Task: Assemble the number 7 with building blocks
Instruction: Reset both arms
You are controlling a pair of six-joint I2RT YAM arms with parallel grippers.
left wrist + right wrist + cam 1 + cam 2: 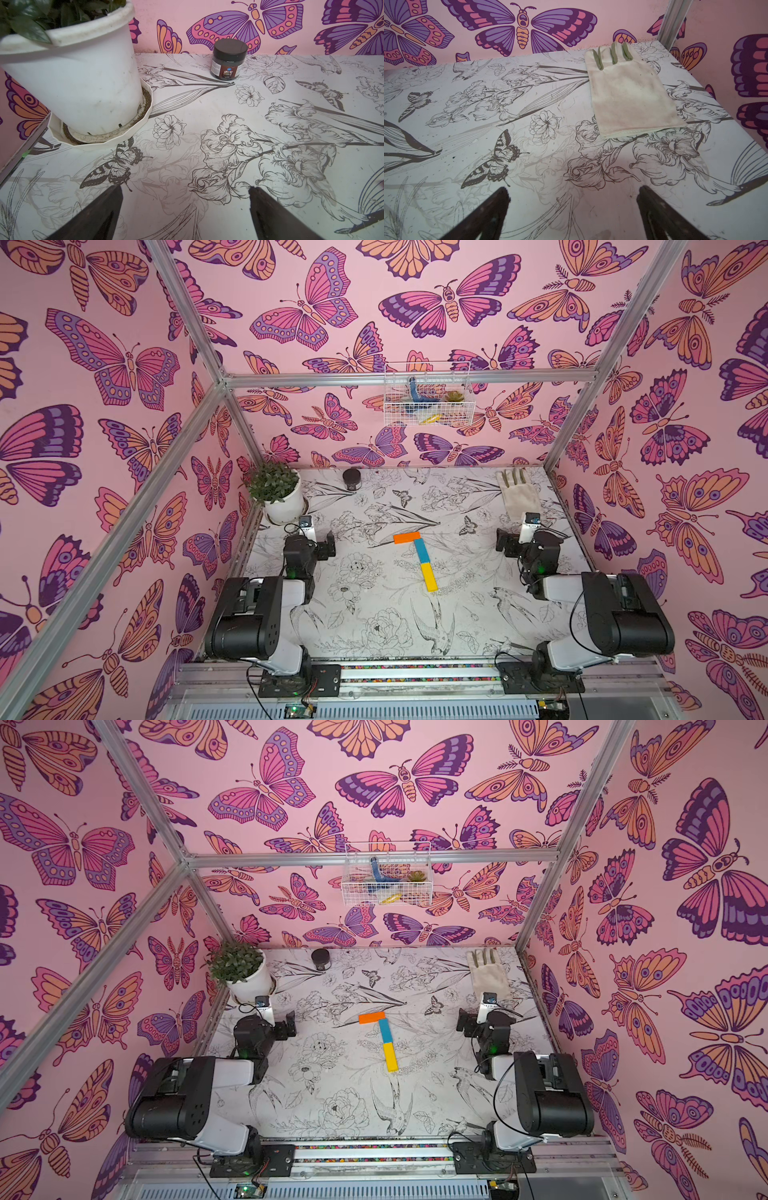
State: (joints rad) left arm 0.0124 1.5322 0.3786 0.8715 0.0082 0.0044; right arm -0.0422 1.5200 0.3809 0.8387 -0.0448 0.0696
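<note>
We hold the left gripper [185, 188] and right gripper [573, 188] spread wide and empty, both aimed at the back wall. The number 7 [420, 558] lies mid-table between them, about equally near each. The orange bar [407, 538] lies crosswise. The blue bar [421, 551] and yellow bar [429, 576] run end to end toward the arm bases. Bare table [374, 614] surrounds it.

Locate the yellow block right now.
In a top view the yellow block lies near the middle of the table, touching the light blue block's near end.
</note>
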